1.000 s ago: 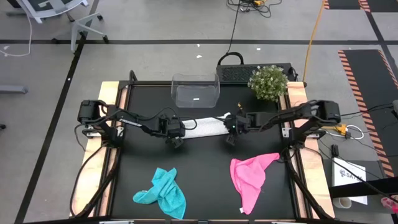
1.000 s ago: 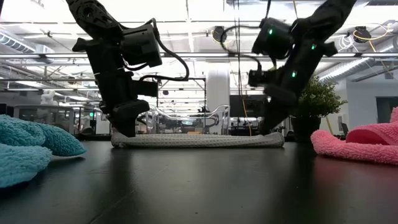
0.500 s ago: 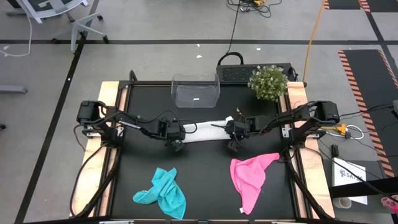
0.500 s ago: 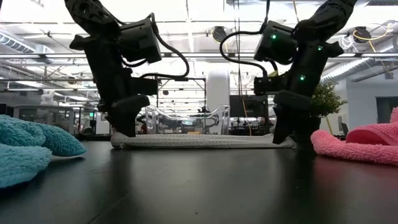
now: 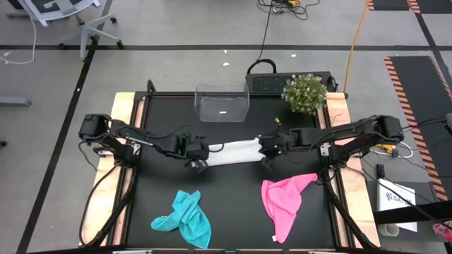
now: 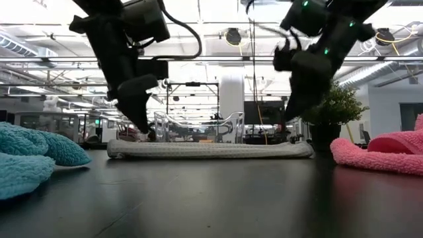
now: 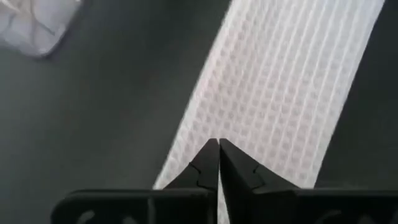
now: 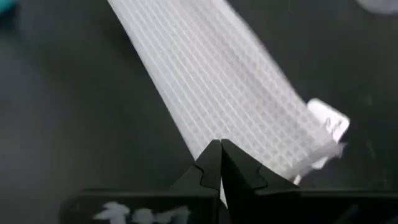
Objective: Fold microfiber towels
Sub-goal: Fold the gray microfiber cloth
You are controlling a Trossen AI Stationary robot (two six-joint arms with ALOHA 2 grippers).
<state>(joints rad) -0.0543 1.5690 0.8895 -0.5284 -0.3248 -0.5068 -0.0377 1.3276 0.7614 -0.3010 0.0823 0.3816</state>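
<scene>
Far left on the black desk [image 5: 155,190]: teal towel [image 5: 185,219] crumpled near the front edge, untouched, presumably waiting its turn. Next, left pincer [image 5: 198,164] pressed together, lifted just clear of the left end of the grey-white towel [image 5: 233,151], pinching nothing (in the low view a gap shows between tips and cloth). In the middle: that towel lying as a long flat band across the desk, already folded narrow, likely laid there so both ends can be taken for the next fold; clear plastic bin [image 5: 222,101] behind it at the back edge. Then right pincer [image 5: 268,161] likewise closed and empty, raised above the band's right end, where a small tag [image 8: 329,124] sticks out. Further right: pink towel [image 5: 285,200] bunched toward the front, well apart from both arms, and small potted plant [image 5: 305,94] at the back corner
</scene>
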